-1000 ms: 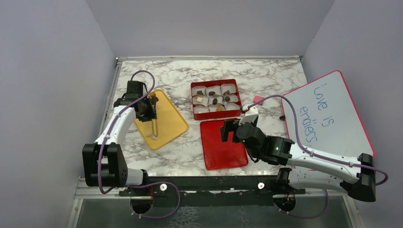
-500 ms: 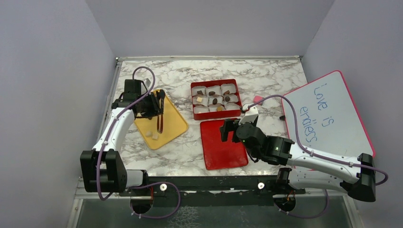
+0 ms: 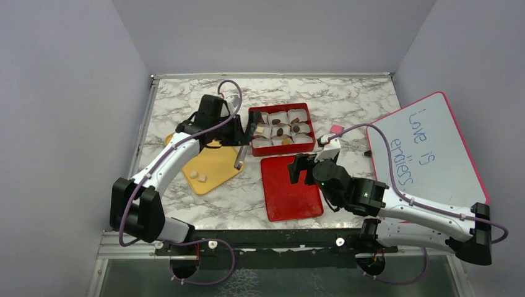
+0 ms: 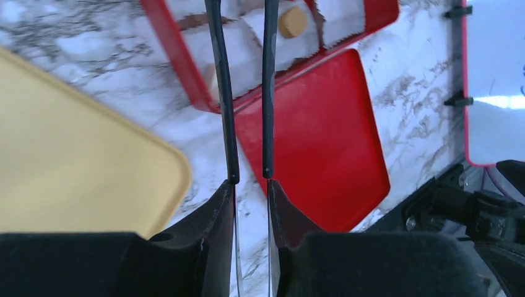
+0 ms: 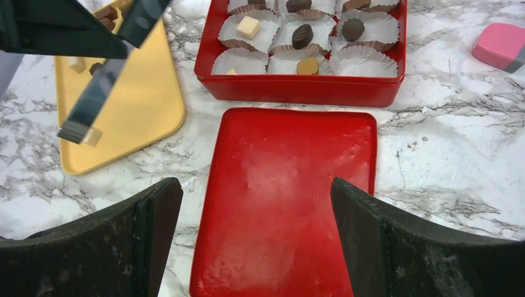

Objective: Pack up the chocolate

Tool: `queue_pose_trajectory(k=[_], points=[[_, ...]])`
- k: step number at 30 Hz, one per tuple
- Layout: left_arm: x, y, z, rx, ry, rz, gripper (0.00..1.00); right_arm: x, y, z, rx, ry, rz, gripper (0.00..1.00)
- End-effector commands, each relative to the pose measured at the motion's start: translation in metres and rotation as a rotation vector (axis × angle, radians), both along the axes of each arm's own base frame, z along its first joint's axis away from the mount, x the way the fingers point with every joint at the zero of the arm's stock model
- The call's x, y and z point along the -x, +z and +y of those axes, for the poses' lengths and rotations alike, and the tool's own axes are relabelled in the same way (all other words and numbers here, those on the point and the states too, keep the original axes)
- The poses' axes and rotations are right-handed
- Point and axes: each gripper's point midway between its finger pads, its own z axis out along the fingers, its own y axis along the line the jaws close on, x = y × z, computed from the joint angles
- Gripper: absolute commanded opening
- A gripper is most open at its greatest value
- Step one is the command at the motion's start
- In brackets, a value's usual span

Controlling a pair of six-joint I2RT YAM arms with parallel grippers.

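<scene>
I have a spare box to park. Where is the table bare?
The marble table is bare behind the red box and between the yellow tray and the near edge. Crowded: between tray, box and red lid, where the left gripper holds tongs.

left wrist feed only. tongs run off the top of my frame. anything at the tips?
Observer: Right wrist view shows a pale cube right at the tip of the tongs. I can't tell whether it is gripped or lying on the yellow tray behind.
Operator: what's left on the tray?
Observer: Top view shows two more pale cubes side by side at the tray's near end.
Operator: right arm in the way?
Observer: No. The right gripper is open and empty above the red lid, on the near side of the box.
</scene>
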Motion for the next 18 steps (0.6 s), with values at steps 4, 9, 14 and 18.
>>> queue_pose_trajectory(k=[4,9,14,18], points=[[0.002,0.014,-0.082,0.096,-0.182,-0.030,0.23,-0.005,0.022,-0.011,-0.018,-0.052,-0.036,0.95],[0.014,0.002,-0.125,0.093,-0.287,0.006,0.23,-0.003,0.027,-0.021,-0.033,-0.071,-0.048,0.95],[0.021,-0.011,-0.156,0.079,-0.356,0.032,0.23,-0.001,0.028,-0.026,-0.041,-0.080,-0.046,0.95],[0.022,-0.018,-0.168,0.066,-0.375,0.043,0.24,0.000,0.029,-0.030,-0.059,-0.089,-0.040,0.95]])
